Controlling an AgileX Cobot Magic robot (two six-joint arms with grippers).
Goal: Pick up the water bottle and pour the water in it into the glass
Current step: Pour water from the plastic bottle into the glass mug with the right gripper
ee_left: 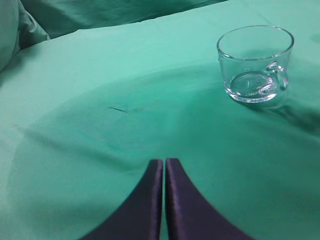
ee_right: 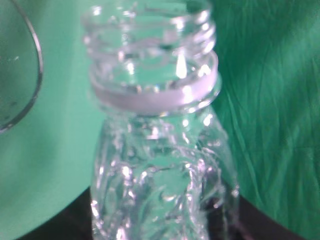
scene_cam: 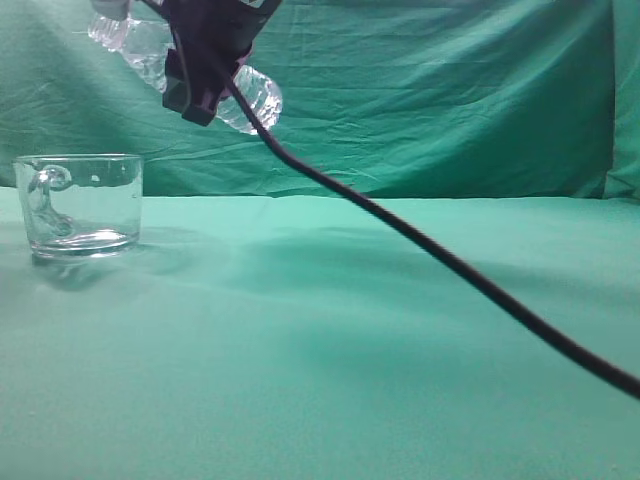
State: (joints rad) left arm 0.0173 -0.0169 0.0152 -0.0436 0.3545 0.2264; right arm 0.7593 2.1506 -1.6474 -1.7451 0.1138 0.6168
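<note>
Nearest the exterior camera, the front of the desk is bare green cloth point(scene_cam: 330, 380), crossed on the right side only by a black cable point(scene_cam: 450, 262) that climbs toward the upper left.

Further back, above the left half of the desk, the right gripper point(scene_cam: 205, 70) is clamped around the body of the water bottle point(scene_cam: 250, 98), which is carried well clear of the cloth. The bottle's long axis is tilted: its base is seen low and to the right of the claw, its neck high and to the left, partly hidden by the gripper. In the right wrist view the open, capless mouth and pale neck ring point(ee_right: 155, 97) are seen from the side, with only an arc of the glass's rim at the left edge; the mouth is therefore judged to be beside the rim, not yet over it.

The glass point(scene_cam: 80, 205) stands upright near the rear left corner of the desk, handle toward the exterior camera, below and left of the bottle. Whether any of the water has reached it cannot be told.

The left gripper point(ee_left: 164, 200) is seen with its jaws pressed together on nothing, near the glass point(ee_left: 255, 62) but apart from it.

The coming move is judged to need a shift toward the exterior camera, then a deeper tip.
</note>
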